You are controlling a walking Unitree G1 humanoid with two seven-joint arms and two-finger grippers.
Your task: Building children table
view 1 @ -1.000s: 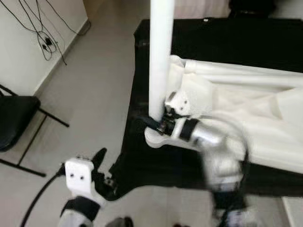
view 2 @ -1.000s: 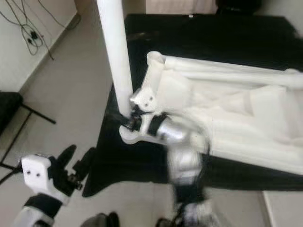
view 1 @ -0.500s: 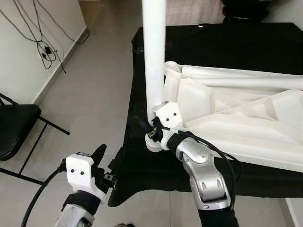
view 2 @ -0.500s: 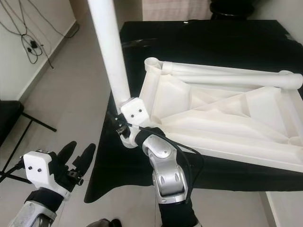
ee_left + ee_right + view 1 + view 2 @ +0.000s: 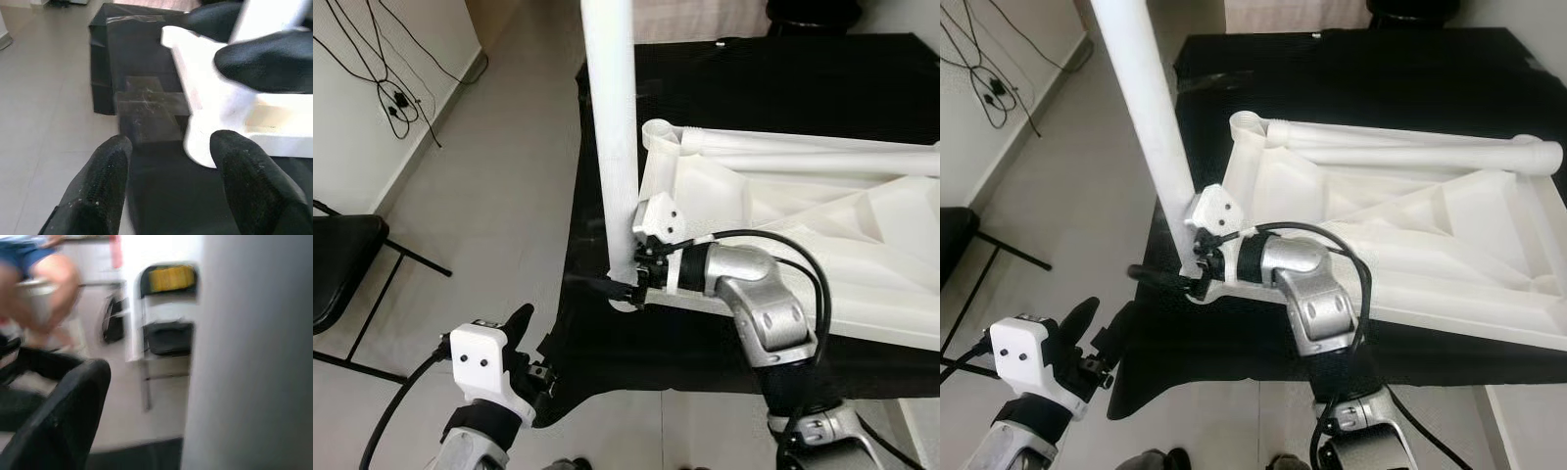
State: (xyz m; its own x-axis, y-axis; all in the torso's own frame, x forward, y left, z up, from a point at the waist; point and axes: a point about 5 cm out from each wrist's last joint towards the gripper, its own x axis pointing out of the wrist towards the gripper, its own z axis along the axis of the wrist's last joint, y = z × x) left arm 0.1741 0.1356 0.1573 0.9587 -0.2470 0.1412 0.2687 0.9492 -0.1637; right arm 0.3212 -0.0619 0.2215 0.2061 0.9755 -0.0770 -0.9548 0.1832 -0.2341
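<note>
The white children's table top [image 5: 803,225] lies upside down on a black-covered table [image 5: 754,78]. One white leg [image 5: 612,127] stands upright in its near left corner socket. My right gripper [image 5: 617,286] is at the foot of that leg and points left. Its black fingers [image 5: 264,58] straddle the leg. In the right wrist view a gap shows between one finger [image 5: 73,406] and the leg [image 5: 254,352], so it is open. My left gripper [image 5: 530,348] hangs a little above table height by the table's corner, open and holding nothing.
More white legs [image 5: 1410,152] lie along the far edge of the upturned top. A black folding chair [image 5: 337,264] stands on the floor to the left, and cables [image 5: 396,98] hang on the wall. A seated person [image 5: 44,274] and other chairs [image 5: 168,333] are in the room behind.
My right forearm has swung out to the right, so the gripper now reaches the foot of the leg from the side. The leg stays upright. The left gripper has barely moved.
</note>
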